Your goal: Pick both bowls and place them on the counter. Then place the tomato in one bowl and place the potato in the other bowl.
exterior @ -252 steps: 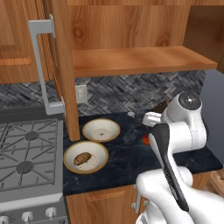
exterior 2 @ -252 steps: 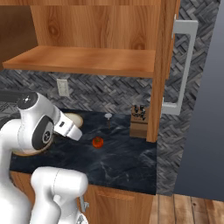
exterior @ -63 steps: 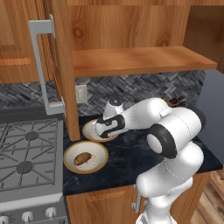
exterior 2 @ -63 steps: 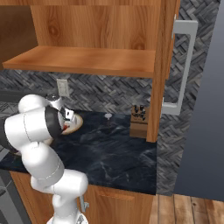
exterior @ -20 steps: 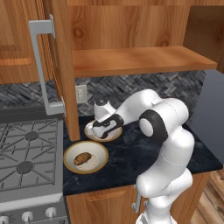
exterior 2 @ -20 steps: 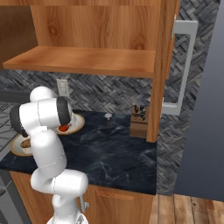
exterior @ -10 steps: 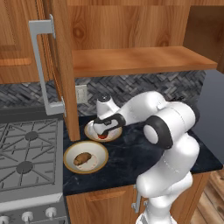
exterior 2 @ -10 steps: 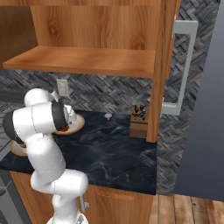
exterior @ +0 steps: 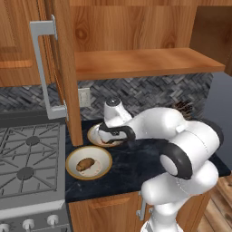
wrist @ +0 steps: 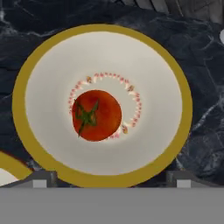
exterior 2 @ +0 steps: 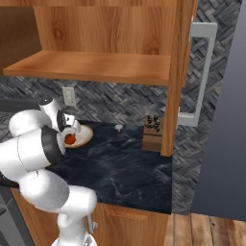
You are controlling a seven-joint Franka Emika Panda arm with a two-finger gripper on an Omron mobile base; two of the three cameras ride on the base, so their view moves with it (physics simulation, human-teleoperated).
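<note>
Two bowls sit on the dark tabletop (exterior: 136, 156) near its left edge beside the stove (exterior: 27, 156): the front bowl (exterior: 89, 162) holds the potato (exterior: 84, 164), and the back bowl (wrist: 101, 104), close to the rear wall, holds the tomato (wrist: 96, 115), lying near its middle. Judged from how things lie, both placements look done, so the main risk now is disturbance. The gripper (exterior: 110, 134) hangs directly over the back bowl, and if it lifts off at an angle or dips, a fingertip could catch the tan rim, tip the shallow dish, or nudge the round tomato so it rolls out onto the tabletop. The front bowl lies just beside, so a sideways swing could clip it too. The jaws stand wide apart, holding nothing and touching nothing; in the hand view the fingertips (wrist: 43, 179) sit outside the tomato, spread about as wide as the bowl's inner floor.
</note>
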